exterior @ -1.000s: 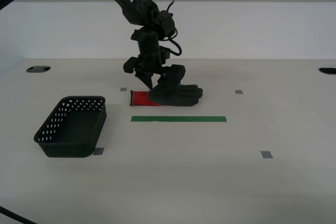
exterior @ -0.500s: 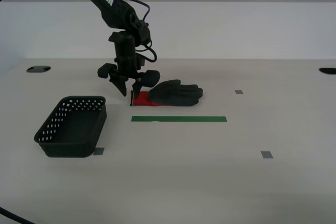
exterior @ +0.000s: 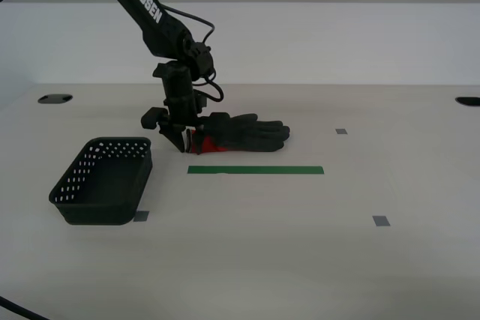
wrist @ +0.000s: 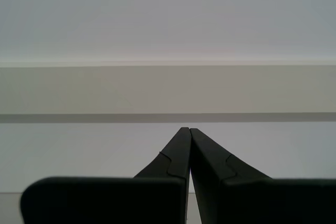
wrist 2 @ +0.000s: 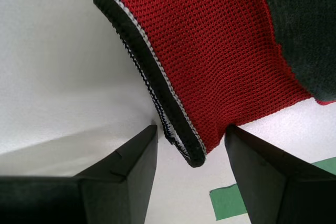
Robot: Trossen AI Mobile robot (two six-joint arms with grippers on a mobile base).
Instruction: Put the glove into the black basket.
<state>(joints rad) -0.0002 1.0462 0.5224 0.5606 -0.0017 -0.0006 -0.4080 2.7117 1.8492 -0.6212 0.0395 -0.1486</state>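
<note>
My second gripper [exterior: 182, 138] low over the table [exterior: 300, 245], jaws apart astride the red cuff edge of the glove [exterior: 244, 133], glove flat on the table stretching right, black basket [exterior: 103, 180] nearer and left, my first gripper [wrist: 185, 132] pressed closed, empty

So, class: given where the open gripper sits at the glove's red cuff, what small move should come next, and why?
Probably close my second gripper: its jaws stand open astride the edge of the glove's red cuff, and the glove lies on the table, outside the black basket.
</note>
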